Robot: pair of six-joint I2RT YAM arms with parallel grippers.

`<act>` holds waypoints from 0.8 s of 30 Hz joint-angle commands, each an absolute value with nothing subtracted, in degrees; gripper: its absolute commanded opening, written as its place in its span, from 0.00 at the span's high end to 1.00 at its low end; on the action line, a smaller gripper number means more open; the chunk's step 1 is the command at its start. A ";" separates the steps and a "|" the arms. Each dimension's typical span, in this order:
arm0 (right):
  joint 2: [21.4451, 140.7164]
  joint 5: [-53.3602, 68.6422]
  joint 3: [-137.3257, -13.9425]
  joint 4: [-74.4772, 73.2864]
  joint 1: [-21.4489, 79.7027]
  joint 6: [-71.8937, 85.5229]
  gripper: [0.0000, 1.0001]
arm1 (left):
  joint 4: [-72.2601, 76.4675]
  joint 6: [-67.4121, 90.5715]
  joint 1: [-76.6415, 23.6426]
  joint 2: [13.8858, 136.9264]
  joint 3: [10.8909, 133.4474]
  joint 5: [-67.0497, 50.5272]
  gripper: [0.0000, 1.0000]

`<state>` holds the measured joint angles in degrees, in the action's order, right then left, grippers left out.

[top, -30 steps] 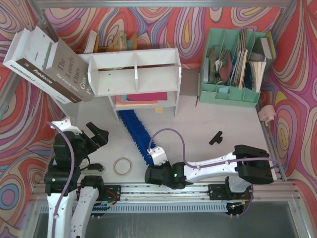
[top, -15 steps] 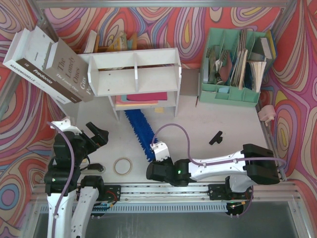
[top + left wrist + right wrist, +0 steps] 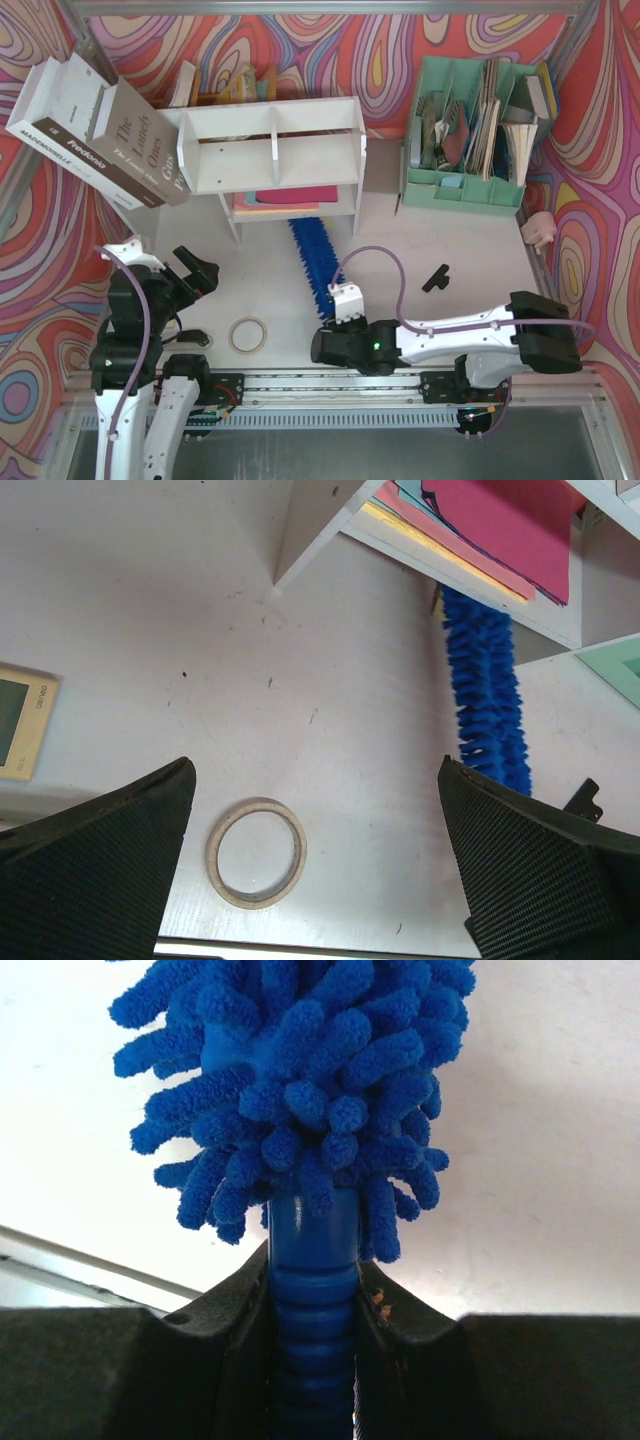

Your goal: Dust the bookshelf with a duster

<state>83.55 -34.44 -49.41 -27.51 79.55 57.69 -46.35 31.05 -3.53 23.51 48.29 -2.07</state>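
The white bookshelf (image 3: 273, 143) stands at the back centre, with red and yellow papers on its lower shelf. The blue fluffy duster (image 3: 317, 261) lies on the table, its tip under the shelf's right-centre. It also shows in the left wrist view (image 3: 488, 690) and fills the right wrist view (image 3: 300, 1080). My right gripper (image 3: 345, 308) is shut on the duster's ribbed blue handle (image 3: 313, 1330) at the near end. My left gripper (image 3: 197, 270) is open and empty at the left, above the table (image 3: 440, 240).
A tape roll (image 3: 248, 334) lies near the front edge, left of the duster. A mint-green file organizer (image 3: 480, 125) stands at the back right. Books (image 3: 95, 130) lean at the back left. A small black part (image 3: 435, 277) lies at the right. A calculator (image 3: 25, 720) lies at the left.
My right gripper has moved right with the duster, sweeping the brush from under the shelf's left-centre to under its right-centre. The left arm has not moved.
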 commanded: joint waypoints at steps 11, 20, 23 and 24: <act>75.27 -39.62 -42.77 -41.48 77.91 75.38 1.00 | -45.55 31.20 -3.25 22.77 47.37 -1.56 0.02; 78.27 -33.75 -41.37 -36.63 76.29 73.14 1.00 | -45.71 31.20 -3.25 22.64 47.37 -1.32 0.02; 78.24 -32.40 -40.88 -33.22 75.58 69.63 1.00 | -45.71 31.20 -3.25 22.69 47.37 -1.34 0.02; 78.28 -32.16 -40.95 -32.22 75.52 68.11 1.00 | -45.68 31.21 -3.25 22.74 47.37 -1.42 0.02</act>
<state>77.80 -32.10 -41.60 -35.05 76.71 70.50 -46.35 31.05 -3.53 23.31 48.27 -1.89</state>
